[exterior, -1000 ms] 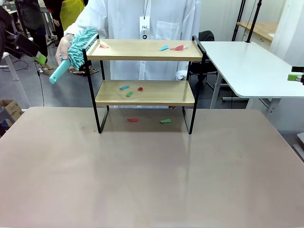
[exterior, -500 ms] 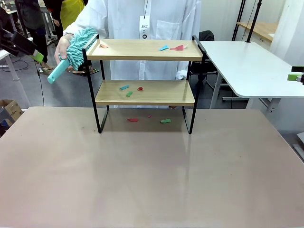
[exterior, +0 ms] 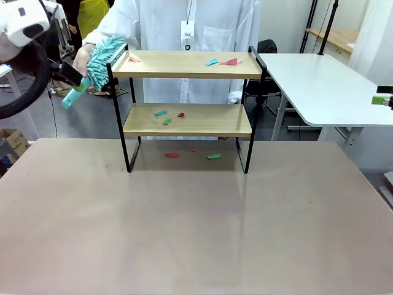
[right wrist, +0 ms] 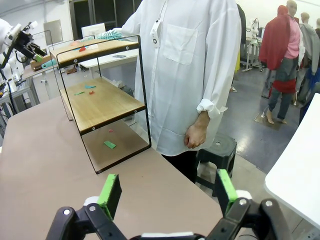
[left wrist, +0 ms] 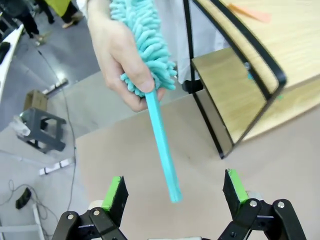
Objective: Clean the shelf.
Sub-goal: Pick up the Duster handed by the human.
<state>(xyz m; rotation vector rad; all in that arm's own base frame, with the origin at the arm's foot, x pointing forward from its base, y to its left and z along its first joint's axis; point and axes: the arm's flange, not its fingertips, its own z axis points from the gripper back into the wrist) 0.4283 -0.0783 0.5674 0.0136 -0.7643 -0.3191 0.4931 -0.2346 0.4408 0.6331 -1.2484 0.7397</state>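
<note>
One lanyard badge (exterior: 187, 35), print unreadable, behind two-tier shelf (exterior: 178, 64), paper scraps (exterior: 214, 156)

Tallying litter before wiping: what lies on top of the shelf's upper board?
On the upper board: an orange scrap at its left end, a blue scrap and a red scrap toward the right. Its far edge is seen too flat to check.

The shelf (exterior: 184, 66) has pale, matt wooden boards in a thin black metal frame. The duster (exterior: 101, 56) carries a shaggy teal cloth head on a smooth plastic handle, and the beige table (exterior: 184, 233) is smooth with a faint sheen
</note>
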